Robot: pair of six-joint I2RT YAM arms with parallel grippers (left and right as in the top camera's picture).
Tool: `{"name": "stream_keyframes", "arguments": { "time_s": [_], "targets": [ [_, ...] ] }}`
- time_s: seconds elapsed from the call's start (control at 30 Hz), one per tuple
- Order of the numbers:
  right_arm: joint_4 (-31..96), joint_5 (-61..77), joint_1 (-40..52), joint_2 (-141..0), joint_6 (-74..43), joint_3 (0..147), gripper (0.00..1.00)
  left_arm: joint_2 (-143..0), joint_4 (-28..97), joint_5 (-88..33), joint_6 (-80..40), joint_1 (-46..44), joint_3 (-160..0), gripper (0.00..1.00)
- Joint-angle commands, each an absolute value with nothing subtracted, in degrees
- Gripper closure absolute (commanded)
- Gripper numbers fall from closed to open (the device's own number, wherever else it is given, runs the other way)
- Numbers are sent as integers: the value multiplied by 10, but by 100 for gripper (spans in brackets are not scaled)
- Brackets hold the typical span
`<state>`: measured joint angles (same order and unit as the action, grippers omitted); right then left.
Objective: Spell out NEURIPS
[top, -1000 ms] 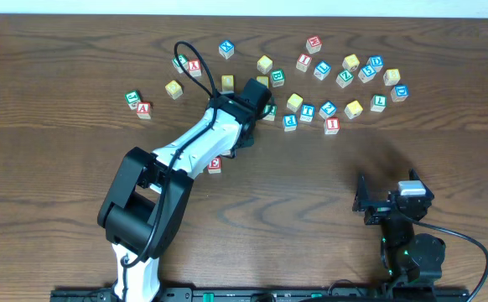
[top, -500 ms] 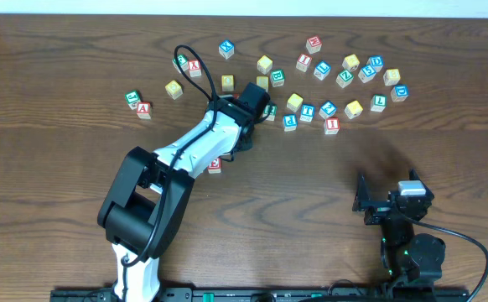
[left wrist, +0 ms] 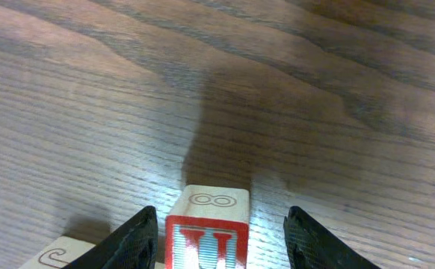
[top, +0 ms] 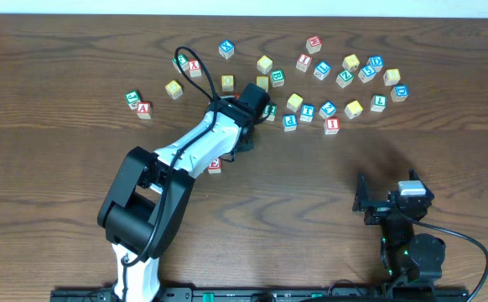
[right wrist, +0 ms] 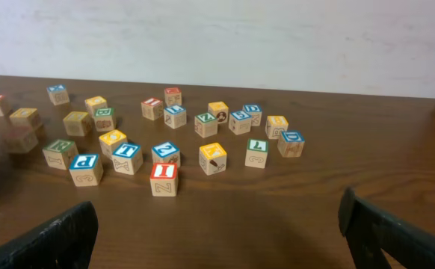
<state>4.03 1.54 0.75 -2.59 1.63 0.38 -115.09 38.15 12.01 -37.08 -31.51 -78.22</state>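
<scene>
On the wooden table (top: pixel 59 210) the left arm (top: pixel 194 147) reaches into the scattered alphabet cubes (top: pixel 350 63), while the right gripper (right wrist: pixel 216 213) rests wide open and empty near the front. The left gripper (left wrist: pixel 222 213) stands half open around the red cube (left wrist: pixel 206 243), with a clear gap on one side, so nothing is gripped. I judge that closing may turn this off-centre cube, or pinch the neighbour cube (left wrist: pixel 53 258) just beside one finger.
</scene>
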Motion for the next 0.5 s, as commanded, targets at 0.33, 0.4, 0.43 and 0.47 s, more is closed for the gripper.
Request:
{"name": "stream_keyframes", "arguments": {
  "time_s": [0.33,0.4,0.43,0.47],
  "targets": [
    [43,17,4,-24,7,3,1,-1158,383,94,-358,-291,-763,46],
    [43,17,4,-24,7,3,1,-1158,383,94,-358,-291,-763,46],
    [43,17,4,-24,7,3,1,-1158,382,94,-358,-291,-763,46],
    [43,17,4,-24,7,3,1,-1158,382,94,-358,-291,-763,46]
  ]
}}
